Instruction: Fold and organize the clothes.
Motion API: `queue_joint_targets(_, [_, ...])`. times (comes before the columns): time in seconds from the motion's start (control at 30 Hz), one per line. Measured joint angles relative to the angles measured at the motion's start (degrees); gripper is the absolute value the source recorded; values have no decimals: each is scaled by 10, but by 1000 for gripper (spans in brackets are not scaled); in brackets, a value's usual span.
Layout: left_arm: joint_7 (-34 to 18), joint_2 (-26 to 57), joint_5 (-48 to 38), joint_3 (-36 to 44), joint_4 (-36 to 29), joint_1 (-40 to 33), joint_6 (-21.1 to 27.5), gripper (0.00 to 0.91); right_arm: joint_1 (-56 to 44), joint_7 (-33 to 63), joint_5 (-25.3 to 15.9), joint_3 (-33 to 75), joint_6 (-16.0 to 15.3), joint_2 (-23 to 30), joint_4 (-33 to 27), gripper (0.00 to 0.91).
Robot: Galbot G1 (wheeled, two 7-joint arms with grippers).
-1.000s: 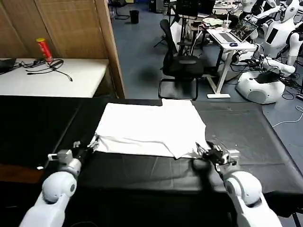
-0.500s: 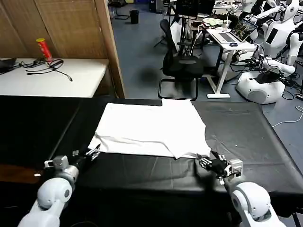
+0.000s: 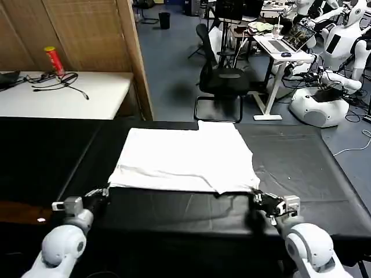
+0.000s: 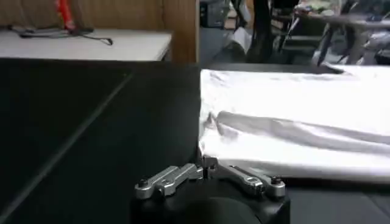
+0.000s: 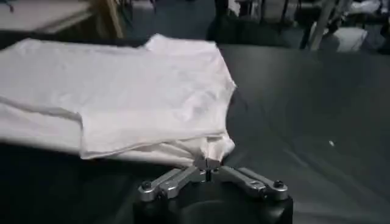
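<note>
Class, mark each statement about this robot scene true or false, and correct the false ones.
1. The T-shirt lies on the black table covering. True.
2. The shirt's print faces up. False: only plain white cloth shows.
3. The left gripper and right gripper sit at the shirt's near corners. True.
4. The red can stands on the black covering. False: it stands on the white table behind.
5. The right gripper is wide open. False: it is closed on the shirt's corner.

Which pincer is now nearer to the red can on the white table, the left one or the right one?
The left. The left pincer sits at the T-shirt's near left corner, on the red can's side; the right pincer is at the near right corner.
</note>
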Motion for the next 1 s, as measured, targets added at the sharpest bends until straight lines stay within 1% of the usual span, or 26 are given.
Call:
queue_joint_targets(0.17, [-5, 15, -1, -15, -29, 36, 10, 0, -42, 2, -4, 8, 0, -1, 28, 10])
queue_joint_targets(0.3, [-1, 29, -5, -32, -56, 72, 15, 0, -80, 1, -18, 6, 0, 2, 50, 20])
queue_joint_targets(0.5, [4, 40, -7, -61, -90, 133, 18, 0, -118, 3, -25, 7, 0, 8, 67, 20])
queue_joint_targets(0.53, [6, 41, -6, -65, -92, 142, 18, 371, -122, 4, -26, 7, 0, 8, 70, 49])
queue_joint_targets(0.57, [8, 41, -6, -69, -94, 150, 19, 878, -127, 4, -29, 7, 0, 8, 73, 507])
queue_joint_targets(0.6, [11, 41, -6, -73, -95, 158, 19, 878, -131, 3, -32, 7, 0, 7, 76, 878])
queue_joint_targets(0.77, [11, 35, 7, -83, -110, 186, 36, 878, -153, 0, -44, 8, 0, 5, 96, 878])
queue_joint_targets(0.87, [10, 33, 26, -87, -120, 196, 58, 878, -168, -3, -43, 14, 0, 4, 112, 878])
queue_joint_targets(0.9, [9, 33, 31, -89, -124, 199, 65, 878, -172, -6, -41, 18, 0, 3, 119, 878])
queue_joint_targets(1.0, [6, 31, 35, -97, -139, 210, 83, 878, -171, -2, -14, 32, 0, 1, 138, 878])
